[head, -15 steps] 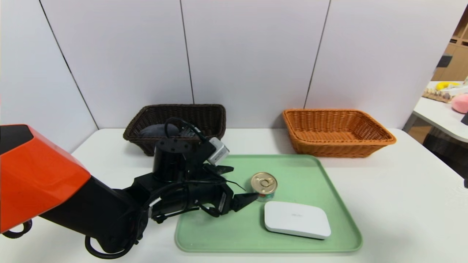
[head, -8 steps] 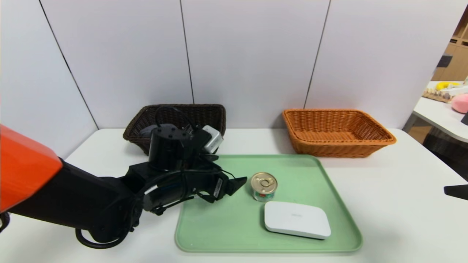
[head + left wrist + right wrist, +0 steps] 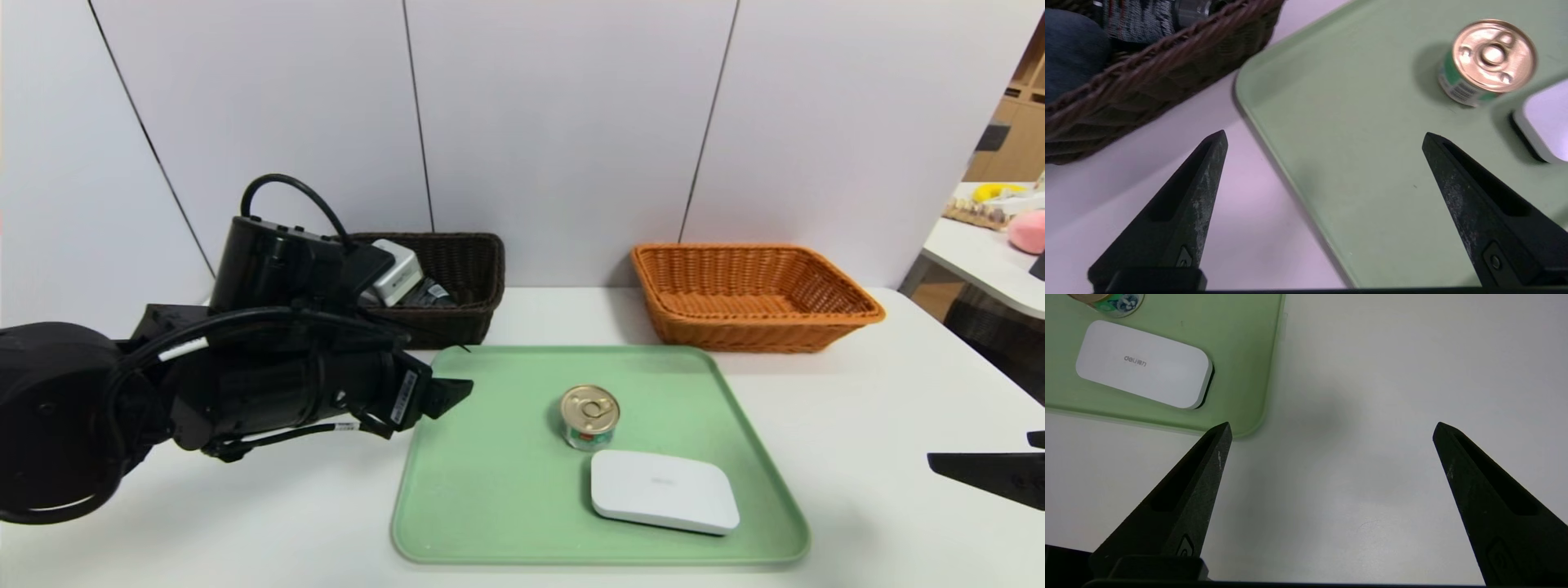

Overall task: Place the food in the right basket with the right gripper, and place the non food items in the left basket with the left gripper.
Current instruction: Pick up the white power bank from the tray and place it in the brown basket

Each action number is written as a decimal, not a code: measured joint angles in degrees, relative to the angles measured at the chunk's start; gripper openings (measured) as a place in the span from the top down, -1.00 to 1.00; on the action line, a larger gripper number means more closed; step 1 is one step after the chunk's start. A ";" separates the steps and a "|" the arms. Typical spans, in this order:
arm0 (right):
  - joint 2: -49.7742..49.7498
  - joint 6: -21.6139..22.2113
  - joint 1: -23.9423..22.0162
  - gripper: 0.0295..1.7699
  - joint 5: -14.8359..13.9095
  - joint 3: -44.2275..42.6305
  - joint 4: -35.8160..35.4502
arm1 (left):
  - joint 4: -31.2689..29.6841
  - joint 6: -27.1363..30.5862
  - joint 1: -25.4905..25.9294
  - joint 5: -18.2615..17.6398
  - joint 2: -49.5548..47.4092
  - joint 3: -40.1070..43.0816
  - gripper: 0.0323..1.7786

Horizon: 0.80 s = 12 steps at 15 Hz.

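The can [image 3: 589,417] stands upright near the middle of the green tray [image 3: 490,506], its gold pull-ring lid facing up, and the white box [image 3: 664,492] lies flat just beside it on the side nearer me. The two look close enough to touch, though I cannot tell if they do.

My right pincer [image 3: 1331,428] hangs spread wide and empty over bare tabletop [image 3: 882,392] just off the tray's near right corner, well apart from the can. My left pincer [image 3: 1325,136] is also spread wide with nothing in it, hovering over the tray's left edge next to the dark basket [image 3: 457,278], where a grey cloth [image 3: 1069,49] and a tube [image 3: 1151,16] already lie. The tan basket [image 3: 751,294] behind the tray looks empty.

I judge the can to be rigid, fairly heavy for its size, and slick on its curved metal wall. I would take it across the label, low on the body, one tip on each side, and avoid the lid ring. The box crowds the near side, so my tips should come in from left and right.

The box looks light, hard and smooth, and so flat that only its long edges offer my left pincer a hold.
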 joint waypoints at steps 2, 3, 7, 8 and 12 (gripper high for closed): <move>-0.45 0.02 0.11 -0.92 -0.02 0.44 -0.04 | -1.46 -0.63 -0.66 -7.17 -2.04 0.91 -0.90; -0.74 0.02 0.13 -0.92 -0.02 0.51 0.05 | -3.91 -0.44 -0.99 -11.72 -2.67 1.80 -0.90; -1.72 0.06 0.07 -0.92 -0.13 0.73 0.20 | -20.94 1.34 -2.34 -27.60 -0.18 6.12 -0.90; -1.85 0.09 0.02 -0.92 -0.13 0.73 0.20 | -25.16 2.23 -2.50 -30.03 1.46 7.12 -0.90; -2.60 0.11 -0.33 -0.92 -0.13 0.55 0.22 | -34.84 4.82 -5.84 -37.40 8.11 8.98 -0.90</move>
